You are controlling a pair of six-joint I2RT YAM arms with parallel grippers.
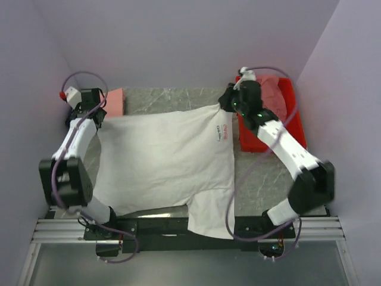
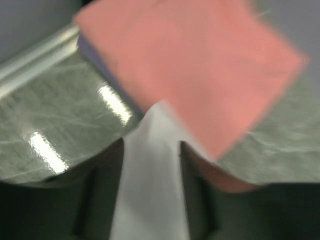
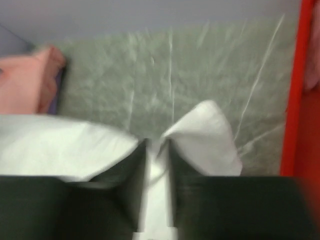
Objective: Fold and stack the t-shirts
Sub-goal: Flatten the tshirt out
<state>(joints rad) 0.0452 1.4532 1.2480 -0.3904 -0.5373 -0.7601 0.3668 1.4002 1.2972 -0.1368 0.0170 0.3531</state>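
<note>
Overhead, white tee (image 1: 164,158) lies spread out; left gripper (image 2: 151,150) and right gripper (image 3: 156,148) clamped on its far corners.

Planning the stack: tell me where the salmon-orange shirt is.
Top view: the salmon-orange shirt lies folded at the table's far-left corner, beside the left gripper, beyond the white shirt.

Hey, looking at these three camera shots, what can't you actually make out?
Top view: the red print on the white t-shirt is too small to read.
Top view: the right arm hides part of the red tray and the pink shirt in it.
Left wrist view: blur; what lies under the salmon shirt is unclear.
Right wrist view: blur smears the cloth between the fingers.
</note>
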